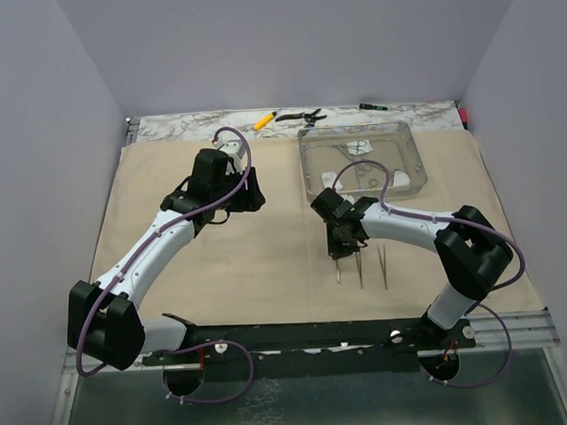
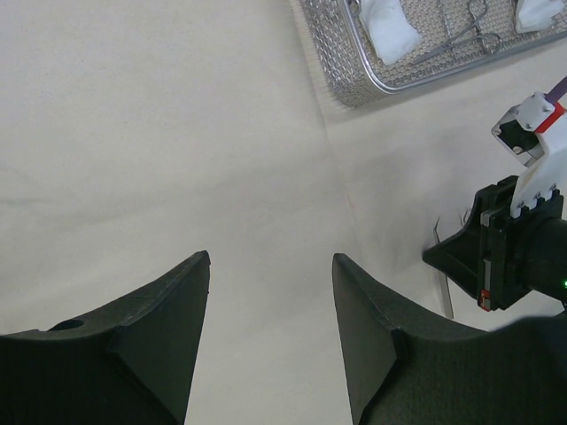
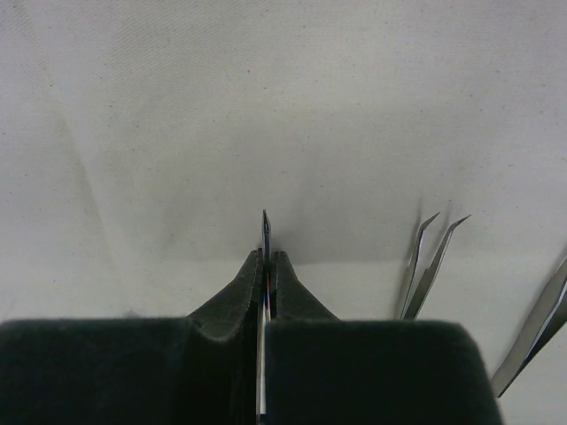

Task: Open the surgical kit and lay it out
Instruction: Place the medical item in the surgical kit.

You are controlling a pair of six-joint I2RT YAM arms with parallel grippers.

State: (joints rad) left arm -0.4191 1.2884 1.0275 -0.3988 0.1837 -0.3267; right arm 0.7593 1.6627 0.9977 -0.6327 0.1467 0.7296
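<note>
The beige cloth wrap (image 1: 266, 241) lies spread flat over the table. The metal mesh tray (image 1: 404, 137) stands on it at the back right, with ring-handled clamps (image 1: 362, 171) and white gauze (image 1: 402, 179) inside. My right gripper (image 1: 342, 249) is shut on a thin scalpel-like tool, tip pointing toward the tray, about flat along the cloth. Two tweezers (image 1: 360, 268) (image 1: 383, 265) lie on the cloth beside it, and they also show in the right wrist view (image 3: 430, 266). My left gripper (image 2: 270, 261) is open and empty over bare cloth left of the tray (image 2: 354, 71).
A yellow pen (image 1: 264, 120), black-handled pliers (image 1: 300, 116) and a green marker (image 1: 371, 106) lie on the marbled strip behind the cloth. Grey walls close in both sides. The right gripper body (image 2: 500, 257) shows in the left wrist view.
</note>
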